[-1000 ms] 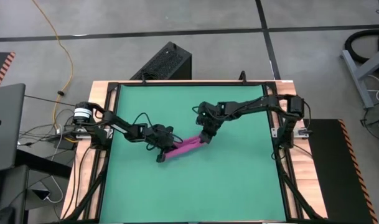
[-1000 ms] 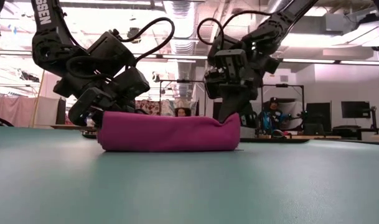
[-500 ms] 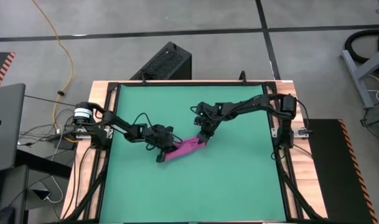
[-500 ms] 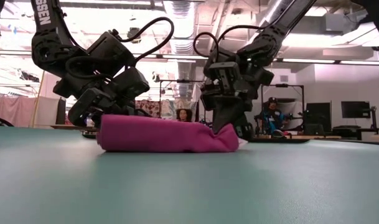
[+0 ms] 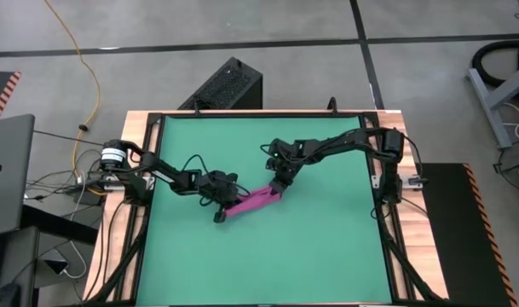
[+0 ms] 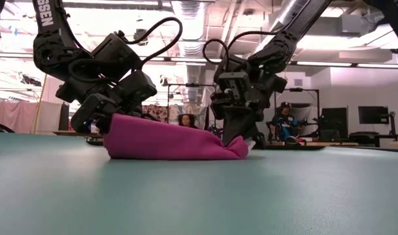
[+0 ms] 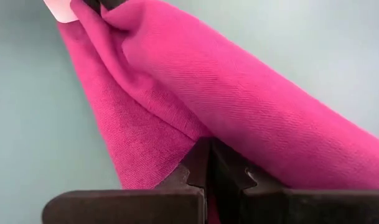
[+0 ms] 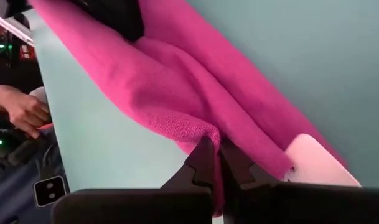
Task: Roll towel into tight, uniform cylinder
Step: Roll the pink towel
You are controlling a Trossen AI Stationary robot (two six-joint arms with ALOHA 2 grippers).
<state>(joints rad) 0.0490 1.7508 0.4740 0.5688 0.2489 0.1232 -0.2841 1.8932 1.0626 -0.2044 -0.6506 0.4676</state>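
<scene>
The magenta-pink towel (image 5: 252,200) lies as a long rolled or folded band on the green mat (image 5: 327,247), slanting from near left to far right. Its white tag (image 8: 313,158) shows at the right end. My left gripper (image 5: 225,203) is shut on the band's left end. My right gripper (image 5: 279,187) is shut on the band's right end. In the low view the towel (image 6: 169,140) rests on the mat with its left end raised. My left gripper pinches a fold at the towel's left end (image 7: 195,140) between its two fingers, coming slanting from the table's left. That end is raised a little; the rest lies on the mat. My right gripper pinches a raised fold at the towel's right end (image 8: 205,134) beside the white tag, fingers pointing down from above. That end sits low on the mat (image 6: 241,149).
The mat has a black frame (image 5: 242,116) round it. A black box (image 5: 229,85) stands beyond the far edge. A person's hand (image 8: 21,109) shows beyond the table in the right wrist view. Free mat lies toward the near and right edges.
My right gripper has gone down and a little toward my left gripper, pressing the towel's right end low onto the mat. The band has shortened and now tapers from a raised left end to a flat right end. My left gripper has kept still.
</scene>
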